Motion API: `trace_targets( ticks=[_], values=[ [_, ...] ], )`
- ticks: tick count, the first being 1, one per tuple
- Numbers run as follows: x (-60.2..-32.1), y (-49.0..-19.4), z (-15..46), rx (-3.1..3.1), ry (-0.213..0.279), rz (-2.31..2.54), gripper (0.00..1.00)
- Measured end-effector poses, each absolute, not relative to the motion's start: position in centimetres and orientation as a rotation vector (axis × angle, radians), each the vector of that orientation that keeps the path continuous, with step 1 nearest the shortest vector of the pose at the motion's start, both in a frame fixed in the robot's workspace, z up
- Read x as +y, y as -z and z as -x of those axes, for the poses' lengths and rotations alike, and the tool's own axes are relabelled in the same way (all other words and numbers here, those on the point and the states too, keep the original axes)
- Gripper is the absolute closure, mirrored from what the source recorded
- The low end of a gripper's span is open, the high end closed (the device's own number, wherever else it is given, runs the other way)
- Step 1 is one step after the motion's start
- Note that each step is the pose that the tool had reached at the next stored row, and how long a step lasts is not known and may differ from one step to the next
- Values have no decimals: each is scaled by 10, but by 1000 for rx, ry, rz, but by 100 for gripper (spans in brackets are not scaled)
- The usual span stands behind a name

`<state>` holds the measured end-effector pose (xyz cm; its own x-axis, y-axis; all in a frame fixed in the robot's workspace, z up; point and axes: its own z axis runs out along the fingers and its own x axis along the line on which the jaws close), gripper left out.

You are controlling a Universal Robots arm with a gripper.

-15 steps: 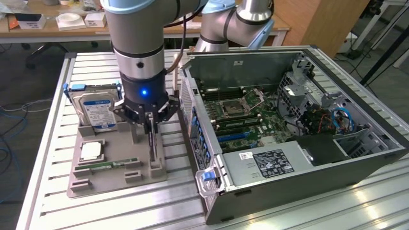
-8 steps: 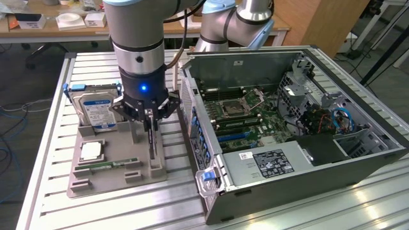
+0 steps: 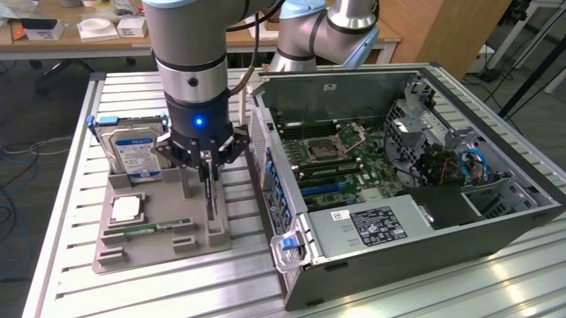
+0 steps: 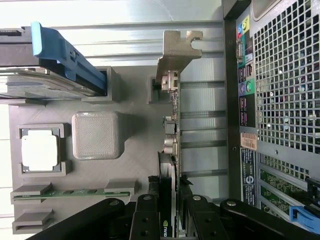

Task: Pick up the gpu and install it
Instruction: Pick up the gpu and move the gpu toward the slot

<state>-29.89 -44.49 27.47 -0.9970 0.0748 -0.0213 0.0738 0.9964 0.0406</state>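
Note:
The gpu (image 3: 211,202) stands on edge at the exterior view's right end of a grey holder tray (image 3: 159,255). Seen edge-on in the wrist view, the gpu (image 4: 172,135) has its silver bracket (image 4: 176,47) at the far end, by a slot block of the tray (image 4: 135,150). My gripper (image 3: 209,173) comes straight down onto the card's top edge. Its black fingers (image 4: 149,216) press against both faces, so the gripper (image 4: 171,220) is shut on the gpu. Whether the card's lower edge still rests in the tray I cannot tell.
On the same tray are a silver hard drive (image 3: 132,152) with a blue-white label, a processor chip (image 3: 126,209) and a green memory stick (image 3: 146,230). The open computer case (image 3: 398,179) lies close to the exterior view's right, motherboard (image 3: 336,159) exposed, its perforated rear panel (image 4: 285,90) beside the card.

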Motion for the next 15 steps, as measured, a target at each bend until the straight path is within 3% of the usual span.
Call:
trace_targets(
  ticks=[15],
  values=[
    [-445, -289, 299, 3118, -62, -116, 74]
  ],
)
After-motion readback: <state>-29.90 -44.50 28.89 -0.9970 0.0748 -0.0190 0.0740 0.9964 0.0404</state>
